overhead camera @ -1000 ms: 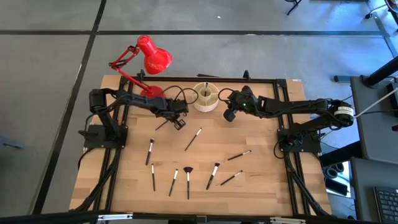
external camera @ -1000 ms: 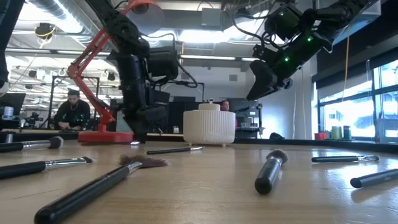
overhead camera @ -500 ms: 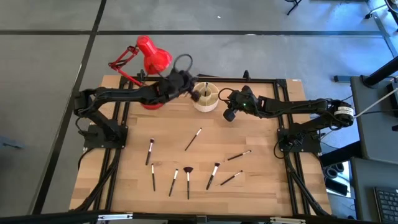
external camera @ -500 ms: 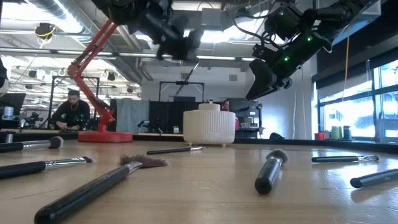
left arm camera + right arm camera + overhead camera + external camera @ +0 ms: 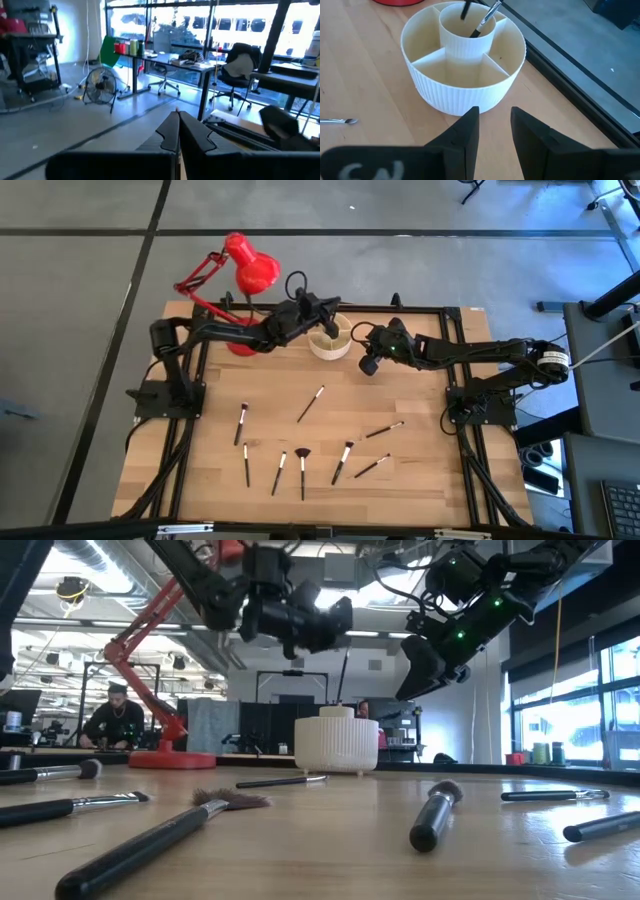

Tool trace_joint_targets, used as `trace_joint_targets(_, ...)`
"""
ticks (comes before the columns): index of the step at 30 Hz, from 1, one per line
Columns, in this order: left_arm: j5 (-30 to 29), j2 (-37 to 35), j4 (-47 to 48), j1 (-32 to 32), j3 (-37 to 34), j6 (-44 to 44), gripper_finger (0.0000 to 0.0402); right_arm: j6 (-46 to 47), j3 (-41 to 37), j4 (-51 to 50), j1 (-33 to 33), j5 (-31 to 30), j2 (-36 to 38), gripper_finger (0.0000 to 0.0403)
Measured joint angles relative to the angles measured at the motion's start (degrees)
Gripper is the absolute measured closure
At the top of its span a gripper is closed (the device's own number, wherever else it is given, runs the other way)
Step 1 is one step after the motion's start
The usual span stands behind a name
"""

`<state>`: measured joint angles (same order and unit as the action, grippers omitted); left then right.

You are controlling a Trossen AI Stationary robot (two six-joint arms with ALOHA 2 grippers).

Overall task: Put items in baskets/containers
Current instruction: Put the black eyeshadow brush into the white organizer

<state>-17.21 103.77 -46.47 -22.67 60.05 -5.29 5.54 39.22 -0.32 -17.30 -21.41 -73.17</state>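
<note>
Brush [image 5: 343, 668] hangs over the organiser [image 5: 330, 336], clamped in left pincer [image 5: 322, 308]; right pincer [image 5: 492, 131] apart; tilted release risks missing the centre cup.

organiser [image 5: 465, 95]: cream, ribbed wall | brushes [image 5: 302, 473]: black handles, silver ferrules | lamp [image 5: 250, 270]: red | table [image 5: 420, 470]: light wood grain | arms: black
</note>
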Motion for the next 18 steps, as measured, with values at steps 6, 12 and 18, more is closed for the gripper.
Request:
trace_joint_targets(6, -0.1, 2.5, 0.0, -0.4, 0.0, -1.5, 0.0395, 0.0, 0.0, 0.0, 0.0, 0.0, 0.0, 0.0291)
trace_joint_targets(12, -2.2, 2.6, 1.5, -0.4, 0.0, -1.5, 0.0374, 0.2, 0.0, 0.0, 0.0, 0.0, 0.0, 0.0291)
trace_joint_targets(18, -2.2, 2.4, 3.1, -0.4, 0.0, 0.4, 0.0339, 0.2, 0.0, 0.0, 0.0, 0.0, 0.0, 0.0291)
